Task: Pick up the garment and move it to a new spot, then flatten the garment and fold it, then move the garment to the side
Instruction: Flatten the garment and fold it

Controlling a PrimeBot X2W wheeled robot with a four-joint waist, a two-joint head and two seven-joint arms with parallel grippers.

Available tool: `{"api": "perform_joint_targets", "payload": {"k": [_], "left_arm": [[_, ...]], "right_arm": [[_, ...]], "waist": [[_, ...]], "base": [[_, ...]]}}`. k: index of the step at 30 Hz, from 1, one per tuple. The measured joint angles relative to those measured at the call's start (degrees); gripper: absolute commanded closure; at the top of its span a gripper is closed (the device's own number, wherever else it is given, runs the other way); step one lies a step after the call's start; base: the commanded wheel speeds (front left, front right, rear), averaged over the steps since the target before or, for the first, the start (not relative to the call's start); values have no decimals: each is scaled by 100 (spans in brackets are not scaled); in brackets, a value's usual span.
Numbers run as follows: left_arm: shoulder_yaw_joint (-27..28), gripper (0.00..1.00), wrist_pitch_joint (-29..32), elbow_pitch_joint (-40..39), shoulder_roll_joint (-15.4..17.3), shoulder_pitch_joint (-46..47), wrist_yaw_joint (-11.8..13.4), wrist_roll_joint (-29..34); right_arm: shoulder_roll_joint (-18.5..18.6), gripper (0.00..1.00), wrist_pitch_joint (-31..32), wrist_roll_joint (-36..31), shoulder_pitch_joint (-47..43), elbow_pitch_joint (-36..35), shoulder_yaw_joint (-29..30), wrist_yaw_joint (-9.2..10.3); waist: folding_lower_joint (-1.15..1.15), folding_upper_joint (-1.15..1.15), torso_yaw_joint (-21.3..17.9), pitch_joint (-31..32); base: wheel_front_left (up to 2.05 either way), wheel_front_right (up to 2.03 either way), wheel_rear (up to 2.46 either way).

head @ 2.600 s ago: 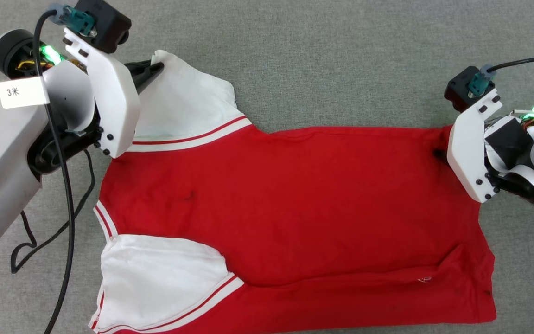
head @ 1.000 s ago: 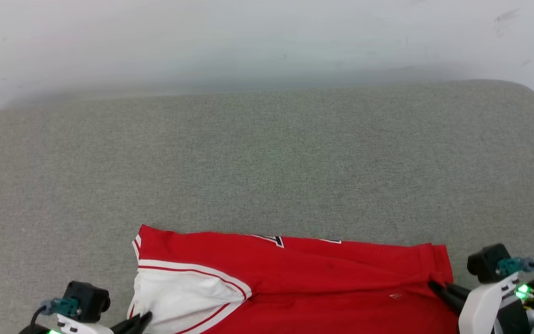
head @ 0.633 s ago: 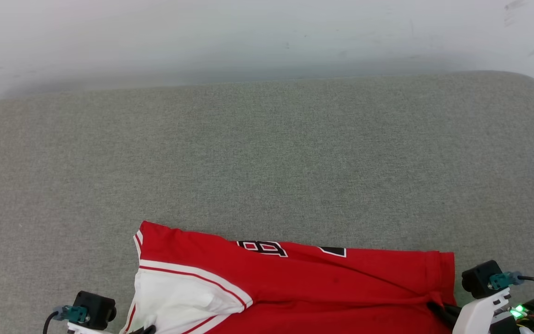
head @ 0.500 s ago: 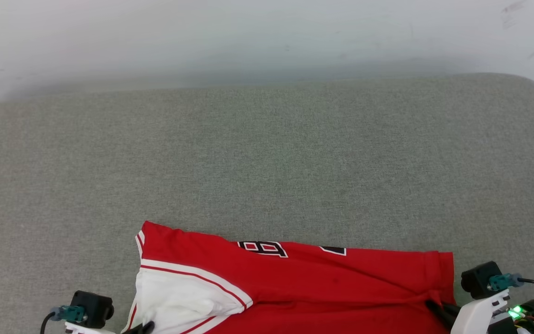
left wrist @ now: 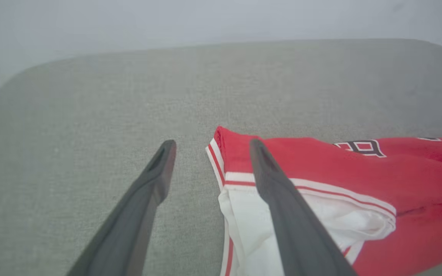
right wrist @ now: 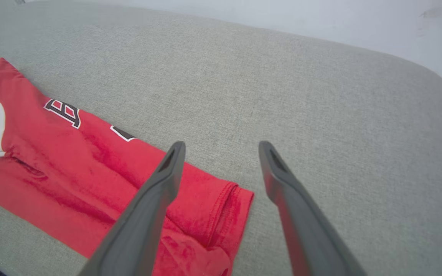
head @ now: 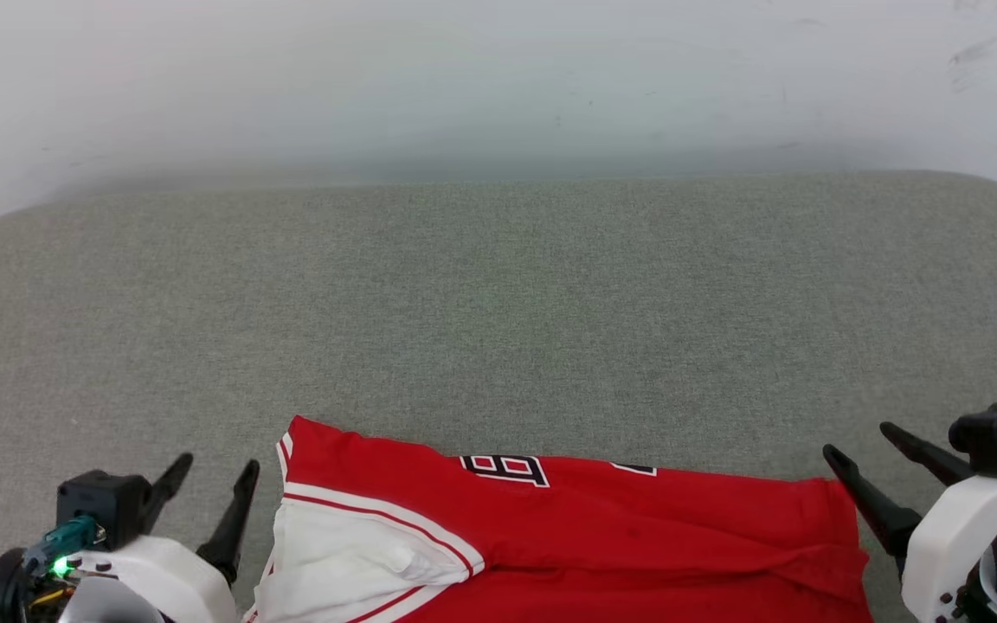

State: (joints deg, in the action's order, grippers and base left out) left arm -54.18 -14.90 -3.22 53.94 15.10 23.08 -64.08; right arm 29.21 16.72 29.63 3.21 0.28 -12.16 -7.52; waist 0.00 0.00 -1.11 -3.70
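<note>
beside the garment (head: 637, 536), left claw (head: 215, 465) and right claw (head: 858, 439) are spread, empty.

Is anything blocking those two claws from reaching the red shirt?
Nothing visible does. The open left gripper and open right gripper sit just beside either end of the red-and-white jersey, with bare grey cushion between.

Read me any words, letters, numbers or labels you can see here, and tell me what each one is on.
"B": a black, white-outlined letter on the red garment, lying sideways along its far folded edge.
The next letter is mostly tucked under the fold, so it is unreadable.
I can read nothing else.
</note>
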Motion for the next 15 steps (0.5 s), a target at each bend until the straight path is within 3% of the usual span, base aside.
{"api": "perform_joint_targets", "payload": {"k": [8, 15], "left_arm": [[1902, 0, -9, -326, -760, -798, 678, 1701], [3219, 0, -14, -508, -1749, -1497, 771, 3077]], "right_arm": [[345, 0, 1033, -326, -79, -98, 323, -1], [431, 0, 1688, -110, -238, 132, 303, 1]], "waist": [[0, 0, 128, -19], [0, 0, 285, -105]], "base": [[0, 0, 0], [0, 0, 0]]}}
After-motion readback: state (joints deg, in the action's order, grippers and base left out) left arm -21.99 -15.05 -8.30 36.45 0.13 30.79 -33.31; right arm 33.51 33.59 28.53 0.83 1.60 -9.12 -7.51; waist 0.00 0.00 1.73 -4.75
